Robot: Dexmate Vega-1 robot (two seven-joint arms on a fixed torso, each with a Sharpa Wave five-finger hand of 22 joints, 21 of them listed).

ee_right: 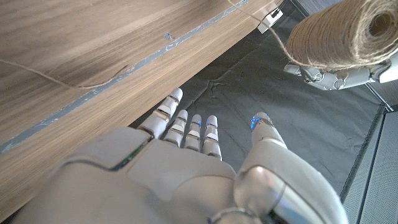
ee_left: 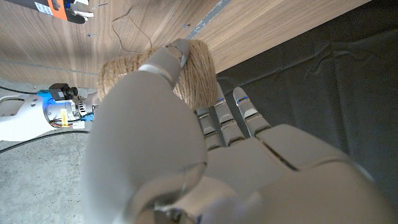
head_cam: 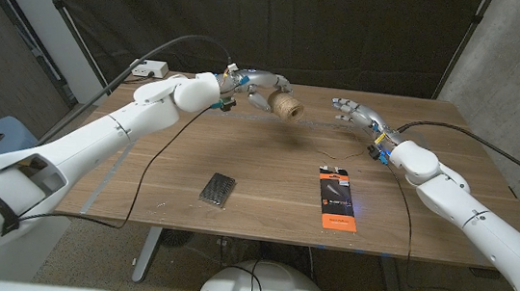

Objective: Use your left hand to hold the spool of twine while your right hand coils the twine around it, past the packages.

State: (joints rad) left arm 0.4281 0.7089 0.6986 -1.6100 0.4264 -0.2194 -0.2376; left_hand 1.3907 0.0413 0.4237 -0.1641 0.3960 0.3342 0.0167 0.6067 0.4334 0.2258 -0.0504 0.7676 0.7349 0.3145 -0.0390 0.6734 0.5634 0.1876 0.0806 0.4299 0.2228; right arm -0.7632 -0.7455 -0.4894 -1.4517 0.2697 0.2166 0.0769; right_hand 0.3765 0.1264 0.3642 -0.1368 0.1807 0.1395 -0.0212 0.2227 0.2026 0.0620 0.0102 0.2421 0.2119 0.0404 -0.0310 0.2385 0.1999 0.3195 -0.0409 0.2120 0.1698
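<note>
The spool of twine (head_cam: 288, 106) is being gripped by the left hand (head_cam: 258, 89) and held above the worktop (head_cam: 241, 144); in the left wrist view much of it is being hidden by the hand's thumb. The right hand (head_cam: 360, 112) is being held apart from the spool with fingers spread, nothing grasped. A loose strand (ee_right: 74, 81) is trailing across the wood. Nearer the robot, an orange-and-black package (head_cam: 339, 197) and a dark package (head_cam: 219, 189) are lying flat.
</note>
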